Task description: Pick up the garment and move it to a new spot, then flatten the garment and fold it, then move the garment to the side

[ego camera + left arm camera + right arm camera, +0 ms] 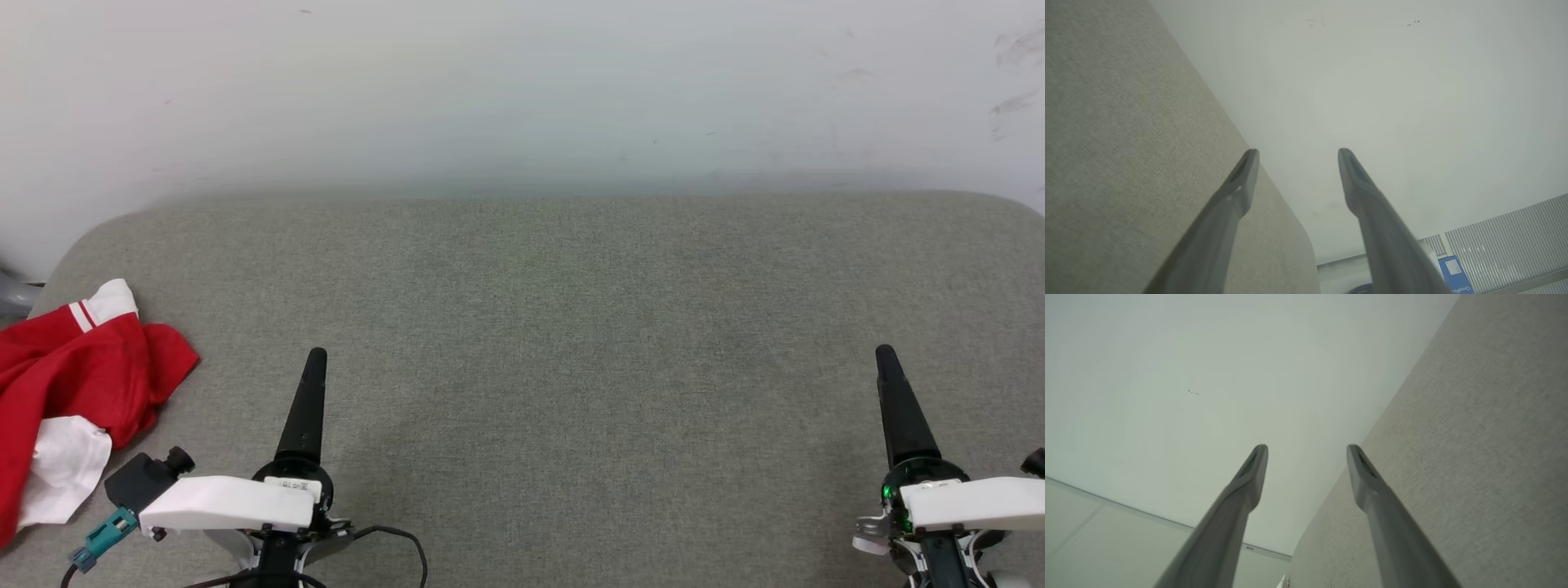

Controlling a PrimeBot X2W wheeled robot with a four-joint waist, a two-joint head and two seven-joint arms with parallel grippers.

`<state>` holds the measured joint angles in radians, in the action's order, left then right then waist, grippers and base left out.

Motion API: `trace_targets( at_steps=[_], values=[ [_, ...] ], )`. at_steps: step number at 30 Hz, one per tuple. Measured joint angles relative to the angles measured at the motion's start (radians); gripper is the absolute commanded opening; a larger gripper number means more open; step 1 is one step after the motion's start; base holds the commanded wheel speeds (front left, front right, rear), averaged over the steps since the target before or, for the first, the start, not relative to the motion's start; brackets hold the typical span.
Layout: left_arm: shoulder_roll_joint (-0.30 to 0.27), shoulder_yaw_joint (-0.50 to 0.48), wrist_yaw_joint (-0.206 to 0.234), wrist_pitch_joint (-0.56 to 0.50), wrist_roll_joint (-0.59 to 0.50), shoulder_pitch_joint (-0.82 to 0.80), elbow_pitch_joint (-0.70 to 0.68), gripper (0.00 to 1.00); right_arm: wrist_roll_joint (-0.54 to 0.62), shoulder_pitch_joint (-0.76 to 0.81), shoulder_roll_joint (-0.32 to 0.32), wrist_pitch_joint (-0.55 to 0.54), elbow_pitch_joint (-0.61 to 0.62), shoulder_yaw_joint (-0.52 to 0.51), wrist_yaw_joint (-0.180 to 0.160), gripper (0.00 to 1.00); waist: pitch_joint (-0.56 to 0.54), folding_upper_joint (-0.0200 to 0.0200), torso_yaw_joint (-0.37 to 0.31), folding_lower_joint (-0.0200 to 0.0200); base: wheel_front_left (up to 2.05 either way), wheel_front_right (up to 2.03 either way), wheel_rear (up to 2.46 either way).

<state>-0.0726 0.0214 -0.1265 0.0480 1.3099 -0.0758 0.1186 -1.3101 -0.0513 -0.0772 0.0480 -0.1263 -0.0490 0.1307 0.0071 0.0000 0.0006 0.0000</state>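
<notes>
1. The garment (77, 367) lies crumpled at the left edge of the grey worktop (571, 327), to the left of my left claw (315, 358), near it but not touching; part of the cloth runs out of the head view's left side
2. The heap runs roughly near-to-far along that edge, with a striped white sleeve (106, 304) at the far end and a plain white fold (61, 461) at the near end
3. The left claw is clearly the nearer one; the right claw (885, 353) sits well apart across the worktop, so I judge the pickup belongs to the left arm, reaching leftward
4. Both claws are spread wide and hold nothing
5. The head view gives me the garment's place but takes each claw edge-on; the wrist views give me the gap between the fingers (1237, 192), aimed at worktop and pale wall (1392, 102)
</notes>
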Motion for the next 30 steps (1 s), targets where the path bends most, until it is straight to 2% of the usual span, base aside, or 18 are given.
trace_targets(
  at_steps=[12, 20, 30],
  values=[
    [0.017, -0.012, 0.0, 0.038, -0.34, 0.0, -0.008, 1.0, 0.353, 0.001, 0.02, 0.04, 0.023, -0.008, 0.0, 1.0, -0.003, 0.0, 0.0, 0.0, 0.0, 0.0, 0.0],
    [0.016, -0.008, -0.001, 0.062, -0.529, 0.0, -0.009, 1.0, 0.579, 0.002, 0.022, 0.048, 0.045, 0.0, 0.0, 1.0, -0.005, 0.0, 0.0, 0.0, 0.0, 0.0, 0.0],
    [0.003, -0.01, -0.001, 0.089, -0.727, 0.0, -0.01, 1.0, 0.765, 0.007, 0.022, 0.04, 0.069, 0.004, 0.0, 1.0, -0.006, 0.0, -0.003, 0.0, 0.0, 0.0, 0.0]
  ],
)
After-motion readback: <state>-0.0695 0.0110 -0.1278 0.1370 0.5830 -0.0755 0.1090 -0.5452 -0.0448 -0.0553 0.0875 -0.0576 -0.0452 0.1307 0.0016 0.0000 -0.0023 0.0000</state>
